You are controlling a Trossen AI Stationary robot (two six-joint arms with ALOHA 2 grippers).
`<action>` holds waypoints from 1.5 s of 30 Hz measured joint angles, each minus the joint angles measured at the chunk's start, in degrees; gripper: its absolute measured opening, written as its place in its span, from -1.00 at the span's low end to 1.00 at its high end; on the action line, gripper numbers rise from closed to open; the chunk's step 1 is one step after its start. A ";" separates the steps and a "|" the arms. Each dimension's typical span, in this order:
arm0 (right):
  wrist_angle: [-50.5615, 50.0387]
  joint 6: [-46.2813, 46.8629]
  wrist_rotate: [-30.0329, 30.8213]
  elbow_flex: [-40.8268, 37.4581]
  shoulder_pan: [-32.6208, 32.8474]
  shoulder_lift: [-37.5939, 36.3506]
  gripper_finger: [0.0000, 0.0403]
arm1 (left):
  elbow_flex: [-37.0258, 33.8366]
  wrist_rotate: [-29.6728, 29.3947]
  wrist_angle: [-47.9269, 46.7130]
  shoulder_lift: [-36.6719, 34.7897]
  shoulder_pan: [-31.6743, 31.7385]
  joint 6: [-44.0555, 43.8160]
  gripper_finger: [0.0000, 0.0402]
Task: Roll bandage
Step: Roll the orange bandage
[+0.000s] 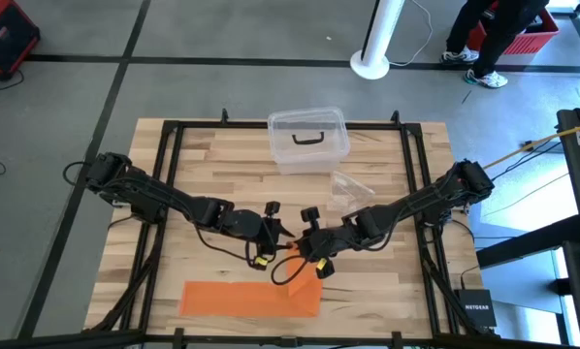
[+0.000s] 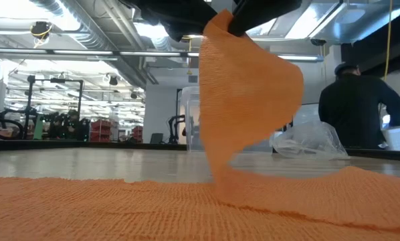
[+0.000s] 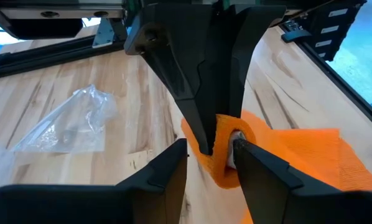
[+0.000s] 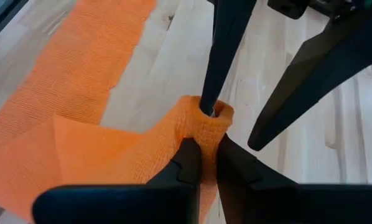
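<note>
High view: the bandage [image 1: 251, 298] is being kept along the near edge of the wooden table [image 1: 203, 165], most of it lying flat as a long orange band, while its right end is being lifted off the wood toward the two grippers meeting just above it. The right gripper [image 1: 306, 260] is being held nearly closed on that raised end; in the right wrist view its fingers [image 4: 187, 163] are being pressed on a small rolled fold of fabric. The left gripper [image 1: 274, 244] is being held partly open, one finger [image 4: 226, 37] being poked into the core of the fold and the other standing clear of it. A clear plastic box [image 1: 308, 139] is being left near the far edge, and a clear wrapper [image 1: 350, 190] just in front of it, both well apart from the bandage. Bare wood is being left open between the arms and the far corners. In the low view, a person [image 2: 360, 107] is being seen beyond the table.
</note>
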 joint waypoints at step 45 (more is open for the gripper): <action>24.20 22.49 10.45 -39.79 2.71 -32.84 -0.03 | 0.03 -17.05 8.60 -14.22 1.88 25.23 -1.00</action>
